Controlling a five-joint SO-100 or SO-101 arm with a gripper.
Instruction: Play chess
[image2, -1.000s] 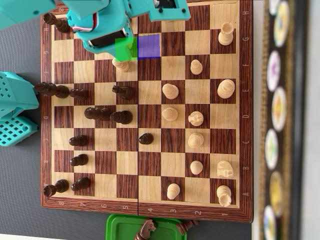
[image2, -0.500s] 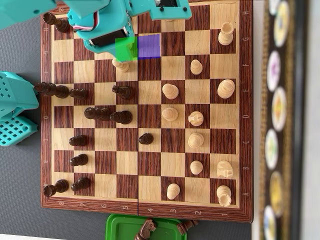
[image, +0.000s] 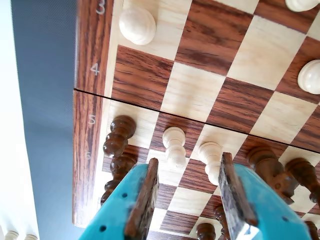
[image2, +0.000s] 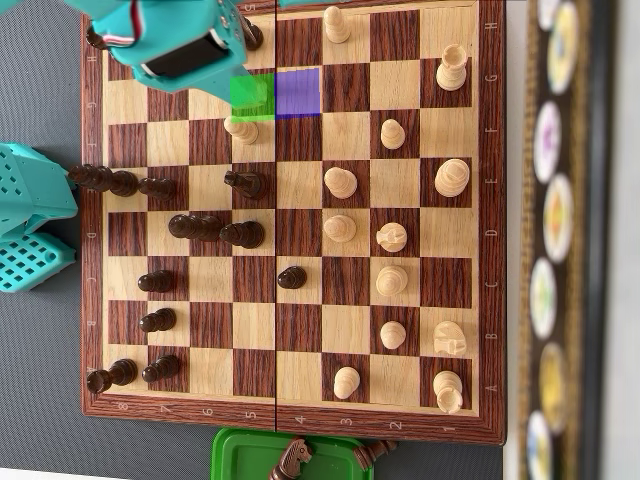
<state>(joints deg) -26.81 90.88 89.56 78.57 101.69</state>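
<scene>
A wooden chessboard (image2: 290, 420) holds white and dark pieces. My teal gripper (image: 189, 161) is open and hovers low over the board's 5–6 ranks near the H edge. A white pawn (image: 174, 145) stands just beyond the gap between the fingers. A second white piece (image: 212, 160) stands right at the tip of the right finger (image: 232, 192); nothing is clamped. In the overhead view the arm (image2: 180, 45) covers the top-left corner, with a white pawn (image2: 240, 128) just below it. Green (image2: 250, 97) and blue (image2: 298, 93) tinted squares lie beside the arm.
Dark pieces (image: 117, 137) crowd the left finger, and more (image: 265, 167) stand by the right finger. White pieces (image2: 392, 238) fill the right half of the overhead view. A green tray (image2: 240, 455) with captured pieces lies below the board. Teal parts (image2: 30, 215) sit at its left.
</scene>
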